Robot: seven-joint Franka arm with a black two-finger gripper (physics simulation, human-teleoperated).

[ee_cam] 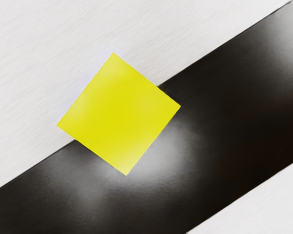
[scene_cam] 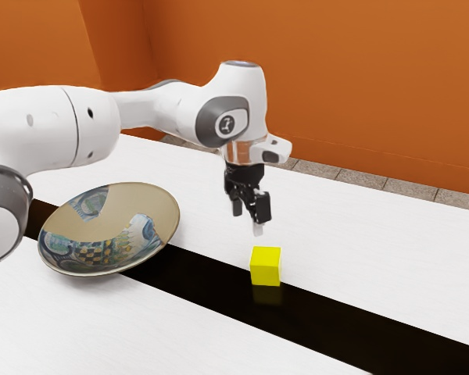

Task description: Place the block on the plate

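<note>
The black gripper (scene_cam: 248,219) hangs above the table with its two fingers apart and nothing between them. Below it, a little toward the exterior view's right, a yellow block (scene_cam: 266,266) rests on the table, apart from the fingers. In the wrist view the block (ee_cam: 119,113) straddles the edge between the white surface and the black strip, its sides set at an angle to that edge. The plate (scene_cam: 112,268), a wide, deep dish with a beige and blue patterned inside, stands toward the exterior view's left, apart from the block.
A glossy black strip (scene_cam: 336,318) runs across the white tabletop (scene_cam: 406,258), passing by the plate and the block. Behind the table are a tiled floor (scene_cam: 363,180) and an orange wall (scene_cam: 375,86).
</note>
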